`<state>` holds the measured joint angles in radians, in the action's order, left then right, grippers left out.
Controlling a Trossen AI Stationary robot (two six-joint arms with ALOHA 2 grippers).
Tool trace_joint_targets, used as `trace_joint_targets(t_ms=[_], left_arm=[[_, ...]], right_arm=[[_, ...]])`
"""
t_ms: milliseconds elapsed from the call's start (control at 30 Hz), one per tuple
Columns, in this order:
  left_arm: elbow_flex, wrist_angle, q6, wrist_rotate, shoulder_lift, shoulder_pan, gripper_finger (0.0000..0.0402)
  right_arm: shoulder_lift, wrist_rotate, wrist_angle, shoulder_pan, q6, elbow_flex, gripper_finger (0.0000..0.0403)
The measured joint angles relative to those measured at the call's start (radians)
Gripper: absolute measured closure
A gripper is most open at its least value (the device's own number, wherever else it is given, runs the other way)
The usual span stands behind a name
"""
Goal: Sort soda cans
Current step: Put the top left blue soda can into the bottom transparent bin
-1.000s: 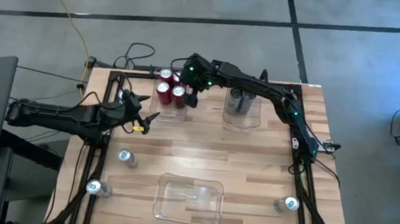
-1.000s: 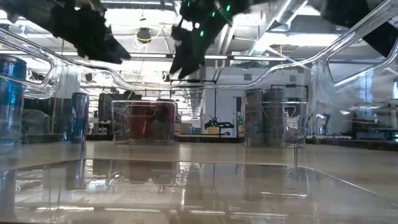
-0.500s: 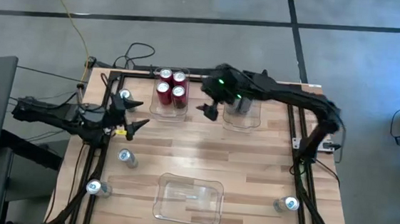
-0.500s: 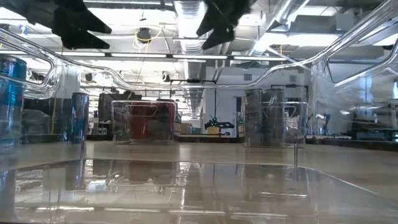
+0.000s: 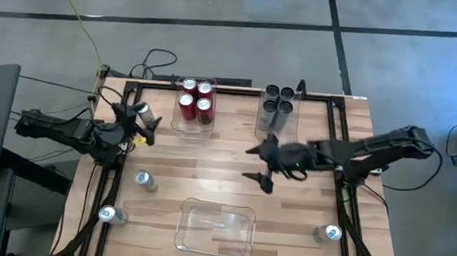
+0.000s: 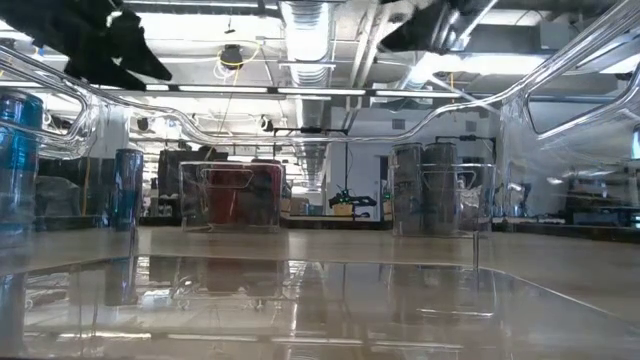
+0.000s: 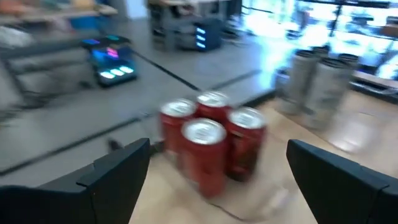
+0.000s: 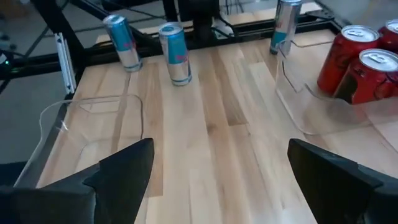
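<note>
Readable text: none.
Red soda cans point(image 7: 208, 146) and blue-marked soda cans point(image 8: 174, 53) carry markings, but no word, brand or number resolves; the clear bins point(image 5: 214, 229) and wooden table point(image 5: 304, 203) bear no legible label.

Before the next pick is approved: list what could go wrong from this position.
1. The left gripper hangs open right beside a blue-marked can at the table's left edge; a careless approach could tip it off the table.
2. The cans still out, such as the one at the near right corner, stand close to edges, so a nudge may roll them away.
3. The right gripper, open over mid-table, could clip the clear bin holding the grey cans if it swings back.
</note>
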<state>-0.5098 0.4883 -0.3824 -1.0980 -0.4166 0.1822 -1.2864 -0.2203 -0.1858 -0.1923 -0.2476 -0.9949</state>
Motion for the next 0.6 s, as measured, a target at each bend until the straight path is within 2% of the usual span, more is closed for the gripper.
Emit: trace_joint_targets(t_ms=[100, 267, 433, 600], left_arm=[[0.0, 0.001, -0.006, -0.079, -0.003, -0.043, 0.0029], [0.0, 0.033, -0.081, -0.086, -0.005, -0.171, 0.0034], [0.0, 0.177, -0.197, 0.024, -0.049, -0.333, 0.0057], [0.0, 0.197, -0.191, 0.156, -0.108, -0.469, 0.0069]], right_arm=[[0.031, -0.096, 0.046, -0.085, -0.025, 0.052, 0.0017], [0.046, -0.21, 0.1, -0.169, -0.025, 0.084, 0.0017], [0.046, -0.253, 0.115, -0.175, -0.017, 0.084, 0.0017], [0.046, -0.253, 0.113, -0.14, -0.016, 0.084, 0.0017]])
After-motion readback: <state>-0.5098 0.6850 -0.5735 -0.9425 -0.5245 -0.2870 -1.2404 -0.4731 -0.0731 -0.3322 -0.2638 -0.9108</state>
